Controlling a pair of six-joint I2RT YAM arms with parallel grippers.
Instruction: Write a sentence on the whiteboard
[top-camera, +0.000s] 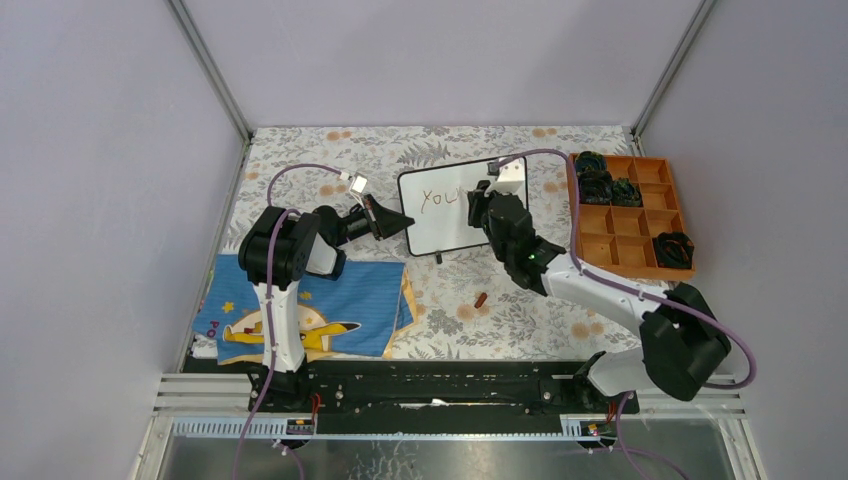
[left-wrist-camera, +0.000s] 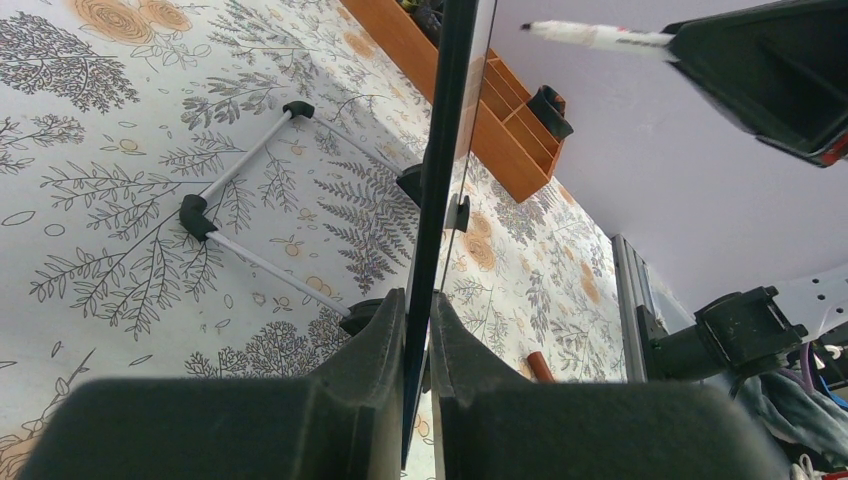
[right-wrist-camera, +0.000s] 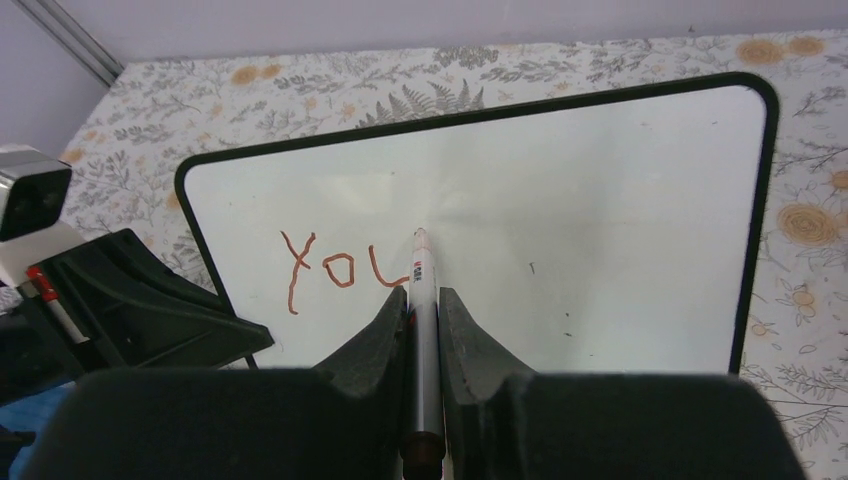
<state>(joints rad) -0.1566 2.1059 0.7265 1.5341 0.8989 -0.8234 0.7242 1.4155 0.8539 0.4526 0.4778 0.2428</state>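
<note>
The whiteboard (top-camera: 450, 225) stands tilted at the middle back of the table. It fills the right wrist view (right-wrist-camera: 600, 220) and shows edge-on in the left wrist view (left-wrist-camera: 450, 150). Reddish-brown marker letters "Yo" and part of a "u" (right-wrist-camera: 340, 270) are on its upper left (top-camera: 438, 197). My left gripper (top-camera: 400, 222) is shut on the board's left edge (left-wrist-camera: 418, 320). My right gripper (top-camera: 476, 210) is shut on a white marker (right-wrist-camera: 421, 285), whose tip is a little off the board. The marker also shows in the left wrist view (left-wrist-camera: 600, 37).
A reddish marker cap (top-camera: 480, 299) lies on the floral tablecloth in front of the board. An orange compartment tray (top-camera: 598, 247) with dark items stands at the right. A blue printed cloth (top-camera: 300, 310) lies at the front left. The board's wire stand (left-wrist-camera: 250, 190) rests behind it.
</note>
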